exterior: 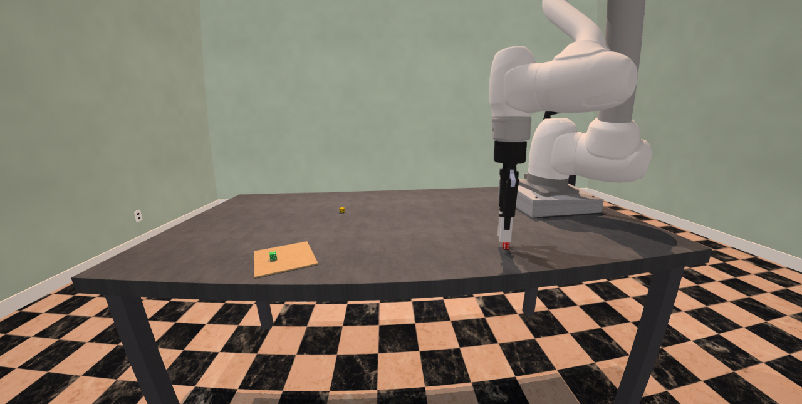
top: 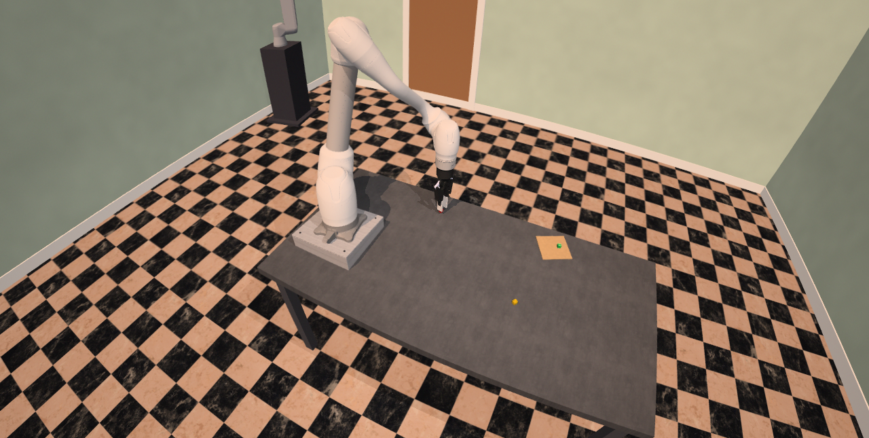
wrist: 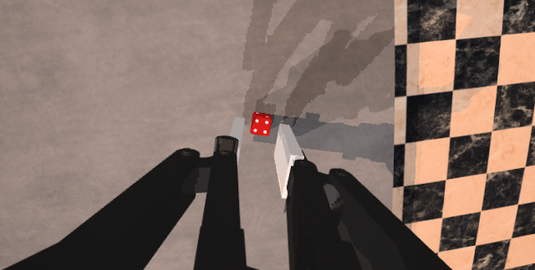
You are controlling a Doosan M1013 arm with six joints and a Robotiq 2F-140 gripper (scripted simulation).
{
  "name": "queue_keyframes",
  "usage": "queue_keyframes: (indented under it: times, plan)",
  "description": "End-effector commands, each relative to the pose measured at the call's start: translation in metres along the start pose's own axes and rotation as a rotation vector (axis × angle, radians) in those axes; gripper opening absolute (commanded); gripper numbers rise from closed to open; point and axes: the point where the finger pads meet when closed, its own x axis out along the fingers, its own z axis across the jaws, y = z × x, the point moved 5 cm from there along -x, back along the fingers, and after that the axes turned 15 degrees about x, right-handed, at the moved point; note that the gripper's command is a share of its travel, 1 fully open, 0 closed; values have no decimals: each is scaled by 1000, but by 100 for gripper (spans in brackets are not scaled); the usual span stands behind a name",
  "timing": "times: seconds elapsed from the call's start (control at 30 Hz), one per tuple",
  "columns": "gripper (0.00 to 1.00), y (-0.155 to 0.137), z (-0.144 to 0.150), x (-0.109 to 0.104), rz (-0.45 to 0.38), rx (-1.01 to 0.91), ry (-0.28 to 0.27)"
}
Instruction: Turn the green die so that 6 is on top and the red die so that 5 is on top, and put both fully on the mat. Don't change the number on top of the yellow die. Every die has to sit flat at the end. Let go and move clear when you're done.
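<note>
The red die [wrist: 261, 124] lies flat on the dark table near its edge, with four pips on its upper face. It also shows in the exterior view [exterior: 505, 245]. My gripper [wrist: 259, 136] points straight down just above it, fingers partly open, one on each side of the die with a small gap on both sides. It also shows in the top and exterior views [top: 440, 205] [exterior: 504, 236]. The green die [exterior: 272, 255] [top: 558, 246] sits on the tan mat [exterior: 284, 258] [top: 553, 247]. The yellow die [top: 514, 301] [exterior: 342, 210] lies on the bare table.
The table edge [wrist: 394, 94] runs close to the right of the red die, with checkered floor beyond. My arm's base [top: 337, 234] stands on the table corner. A second grey arm on a black pedestal [top: 284, 70] stands far off by the wall.
</note>
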Motion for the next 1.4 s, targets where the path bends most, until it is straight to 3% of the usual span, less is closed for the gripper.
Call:
queue_keyframes:
  times: [0.0,0.7,1.37]
  plan:
    - [27,2,0,1,3,6,-3]
    - [27,2,0,2,3,6,-3]
    - [27,2,0,20,3,6,-3]
